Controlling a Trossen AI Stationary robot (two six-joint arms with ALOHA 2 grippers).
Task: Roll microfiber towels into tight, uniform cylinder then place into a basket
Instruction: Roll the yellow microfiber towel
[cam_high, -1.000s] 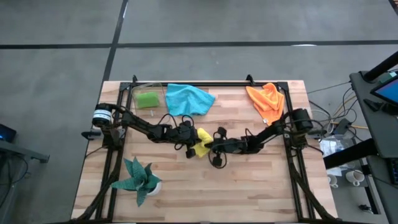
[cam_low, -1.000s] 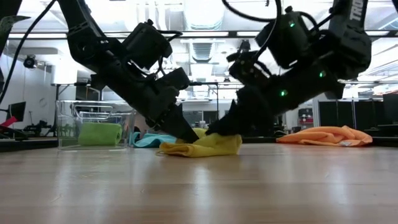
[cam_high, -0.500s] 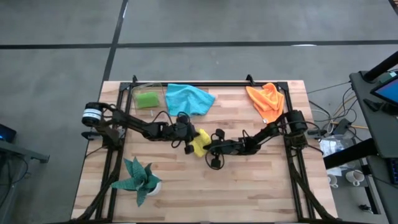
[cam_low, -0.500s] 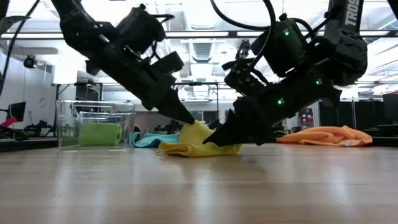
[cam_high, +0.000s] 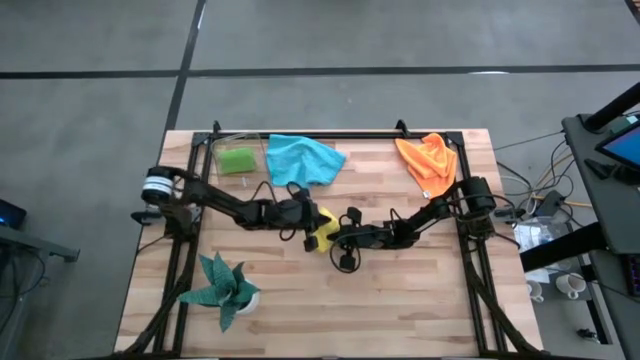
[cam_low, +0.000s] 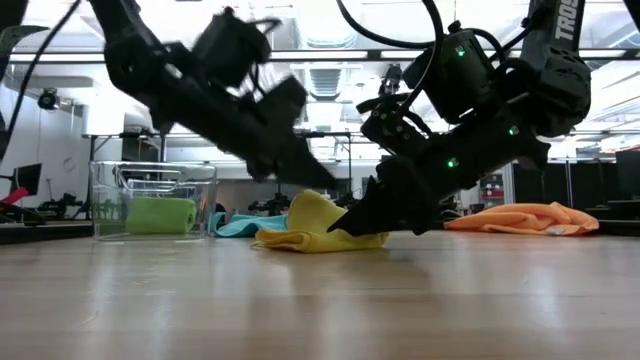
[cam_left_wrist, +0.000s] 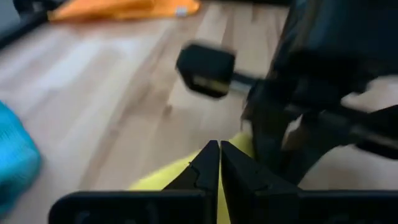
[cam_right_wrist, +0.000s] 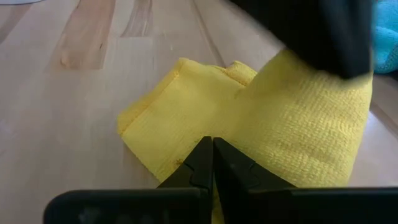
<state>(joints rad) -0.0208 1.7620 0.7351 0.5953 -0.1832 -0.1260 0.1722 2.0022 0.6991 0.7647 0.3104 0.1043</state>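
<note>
The yellow towel (cam_high: 320, 228) lies crumpled near the middle of the counter (cam_high: 420, 300), its long axis running roughly from the counter's far side to its near side, with one flap lifted into a peak on the left arm's side. The left gripper (cam_high: 309, 219) reaches in low from the left, arm stretched and sloping down, jaws together on that raised flap. The right gripper (cam_high: 333, 236) comes in low from the right, jaws together, tip pressed on the flat part of the cloth. The blue towel (cam_high: 303, 158) lies spread at the far edge, the orange towel (cam_high: 428, 160) bunched at the far right corner. The green towel (cam_high: 237, 159), rolled, sits in the basket (cam_low: 100, 200) at the far left.
</note>
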